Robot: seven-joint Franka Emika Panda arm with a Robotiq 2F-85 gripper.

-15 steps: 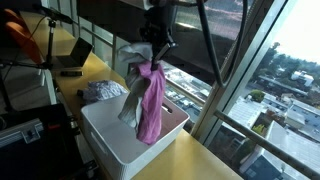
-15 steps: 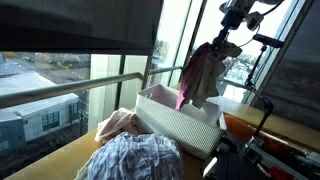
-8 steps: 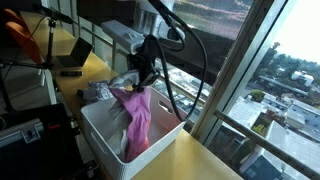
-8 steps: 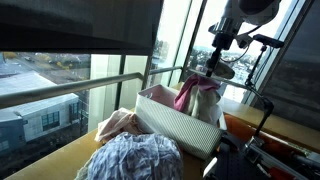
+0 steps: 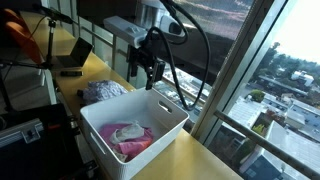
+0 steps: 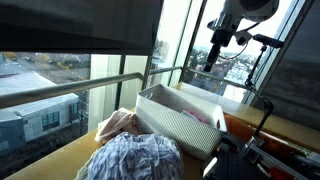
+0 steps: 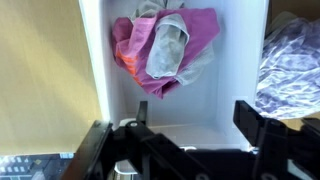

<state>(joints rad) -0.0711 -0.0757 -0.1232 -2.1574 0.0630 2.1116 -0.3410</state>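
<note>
My gripper [image 5: 148, 72] hangs open and empty above the far end of a white plastic bin [image 5: 160, 108], also seen from the side [image 6: 178, 122]. A pink cloth bundled with a grey-green one [image 7: 160, 45] lies crumpled on the bin's floor; in an exterior view it shows as a pink heap [image 5: 128, 138]. In the wrist view my gripper [image 7: 195, 118] has its black fingers [image 7: 248, 118] spread wide over bare white bin floor, clear of the cloth. From the other side my gripper [image 6: 213, 58] hovers well above the bin rim.
A pile of plaid and purple clothes [image 5: 103, 90] lies on the yellow table [image 5: 190, 160] just beyond the bin, and fills the foreground with a peach cloth [image 6: 118, 125] in an exterior view. A laptop [image 5: 72, 55] sits further back. Window glass and railing run close alongside.
The gripper lowered the pink and grey cloths into the bin, then opened. The cloths dropped from the fingers and now lie on the bin floor.
</note>
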